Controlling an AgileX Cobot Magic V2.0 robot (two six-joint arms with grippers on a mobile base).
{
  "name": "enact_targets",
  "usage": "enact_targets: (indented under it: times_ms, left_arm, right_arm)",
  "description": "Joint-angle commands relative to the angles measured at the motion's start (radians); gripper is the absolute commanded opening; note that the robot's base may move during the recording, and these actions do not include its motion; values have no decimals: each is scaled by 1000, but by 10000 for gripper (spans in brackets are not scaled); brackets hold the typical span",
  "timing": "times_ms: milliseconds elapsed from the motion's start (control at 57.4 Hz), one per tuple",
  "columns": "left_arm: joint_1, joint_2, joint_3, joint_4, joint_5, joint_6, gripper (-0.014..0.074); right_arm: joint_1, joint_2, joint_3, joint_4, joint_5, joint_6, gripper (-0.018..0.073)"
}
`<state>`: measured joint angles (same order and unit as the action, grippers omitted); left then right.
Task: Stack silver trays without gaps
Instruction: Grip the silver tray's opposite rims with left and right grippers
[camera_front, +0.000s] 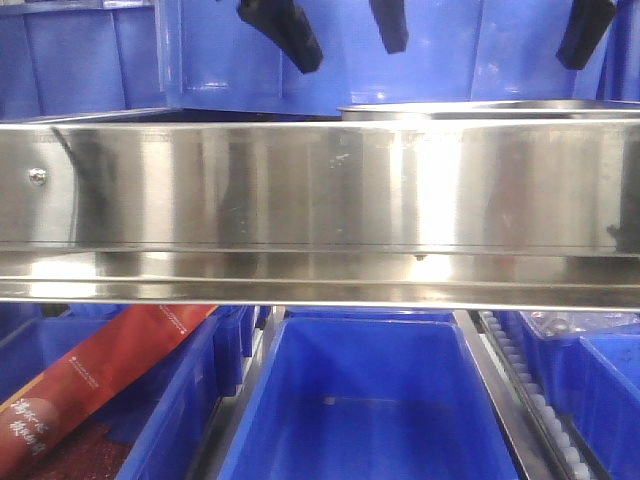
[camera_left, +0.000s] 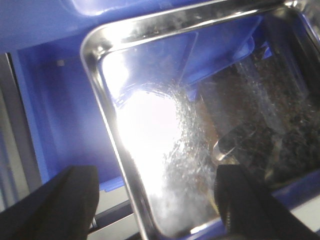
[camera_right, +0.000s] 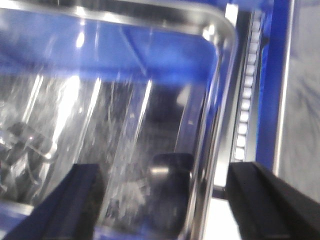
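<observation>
Packet (camera_front: 90, 378) red, white lettering illegible; left claw (camera_left: 160, 207) straddles silver tray (camera_left: 150, 125) rim.

Front view tally:
- silver trays (camera_front: 480, 105): 1 rim edge showing, at 1 o'clock
- steel rail (camera_front: 320, 190): 1, spanning 9 to 3 o'clock
- rivet (camera_front: 37, 176): 1, at 9 o'clock
- blue bins (camera_front: 370, 400) below the rail: 3 certain, at 6, 7 and 4 o'clock; further edges merge, so no firm total
- red packet (camera_front: 100, 370): 1, at 7 o'clock
- roller track (camera_front: 530, 385): 1, at 4 o'clock
- black jaws: 3 tips, 2 at 12 o'clock and 1 at 2 o'clock

Left wrist view: 1 of the silver trays; left gripper (camera_left: 155, 200) shows 2 jaws.

Right wrist view: 1 of the silver trays; right gripper (camera_right: 165, 200) shows 2 jaws.
</observation>
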<state>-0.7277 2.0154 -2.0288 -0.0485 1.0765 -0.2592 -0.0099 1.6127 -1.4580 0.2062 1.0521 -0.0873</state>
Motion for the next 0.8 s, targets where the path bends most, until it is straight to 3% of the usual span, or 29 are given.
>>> enact_targets:
  times_ms: [0,784]
  left_arm:
    - [-6,21,-9,-18,-17,-6,394]
    - [0,98,-9,-7,-57,-6,389]
  right_arm:
    - [0,18,-10,-1,-23,3,376]
    - [0,124,-10,-1,-32,9,370]
